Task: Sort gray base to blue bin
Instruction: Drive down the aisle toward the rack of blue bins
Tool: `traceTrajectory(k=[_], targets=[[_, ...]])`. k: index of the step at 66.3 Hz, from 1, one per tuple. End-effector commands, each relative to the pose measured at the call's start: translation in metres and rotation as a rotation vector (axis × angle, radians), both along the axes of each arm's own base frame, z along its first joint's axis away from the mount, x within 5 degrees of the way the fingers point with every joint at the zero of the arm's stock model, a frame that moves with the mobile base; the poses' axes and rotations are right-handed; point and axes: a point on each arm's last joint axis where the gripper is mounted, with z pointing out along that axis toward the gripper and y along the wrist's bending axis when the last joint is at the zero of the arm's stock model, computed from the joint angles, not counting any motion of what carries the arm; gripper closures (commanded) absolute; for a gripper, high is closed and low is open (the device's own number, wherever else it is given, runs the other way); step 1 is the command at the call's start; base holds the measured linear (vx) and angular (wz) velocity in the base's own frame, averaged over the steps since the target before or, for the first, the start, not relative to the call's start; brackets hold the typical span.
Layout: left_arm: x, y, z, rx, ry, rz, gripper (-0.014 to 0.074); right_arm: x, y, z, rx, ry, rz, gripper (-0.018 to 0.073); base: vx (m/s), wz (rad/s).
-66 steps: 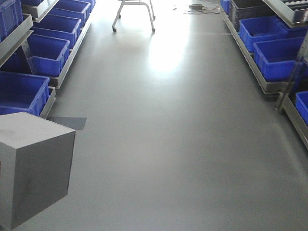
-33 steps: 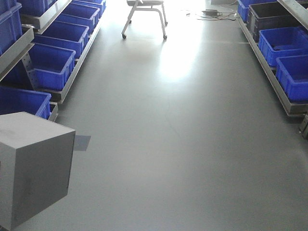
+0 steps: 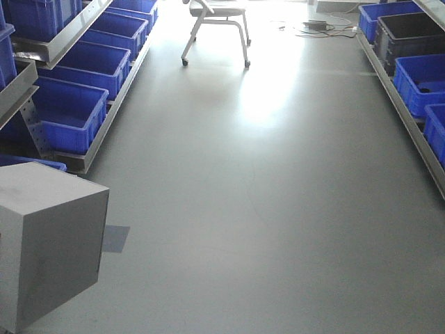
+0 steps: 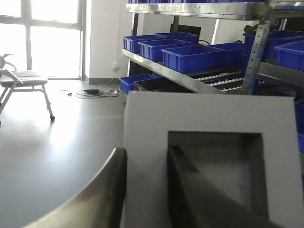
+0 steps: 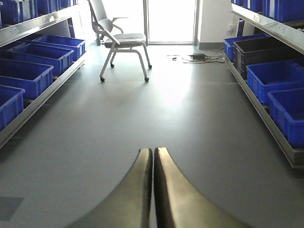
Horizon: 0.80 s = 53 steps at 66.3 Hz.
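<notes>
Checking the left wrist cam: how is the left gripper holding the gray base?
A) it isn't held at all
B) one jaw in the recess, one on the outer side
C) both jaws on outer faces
B: the left gripper has one jaw down in the recess of the gray base and the other against its outer side, pinching the wall between them.

In my left wrist view the left hand [image 4: 146, 159] is cropped at the bottom, one finger [image 4: 190, 194] covering part of the gray base's [image 4: 142, 123] recess [image 4: 228, 161]. In the front view that base runs off the left and bottom edges, recess out of sight.
</notes>
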Motion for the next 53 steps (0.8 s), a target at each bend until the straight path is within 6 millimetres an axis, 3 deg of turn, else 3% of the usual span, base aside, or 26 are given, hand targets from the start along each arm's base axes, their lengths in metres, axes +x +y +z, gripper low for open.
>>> traceTrajectory(k=[1, 32, 53], targets=[[-0.0009, 0.0006, 0.0187, -0.073, -0.101, -0.002, 0.0603, 0.002, -0.0003, 0.005, -0.018, -0.052, -0.002, 0.0564, 0.41, 0.1], [-0.0009, 0.0006, 0.0187, -0.073, -0.102, -0.001, 0.0603, 0.002, -0.0003, 0.005, -0.018, -0.052, -0.002, 0.0564, 0.37, 0.22], [-0.0009, 0.0006, 0.0187, -0.073, -0.102, -0.001, 0.0603, 0.002, -0.0003, 0.005, -0.018, -0.052, -0.002, 0.0564, 0.27, 0.67]])
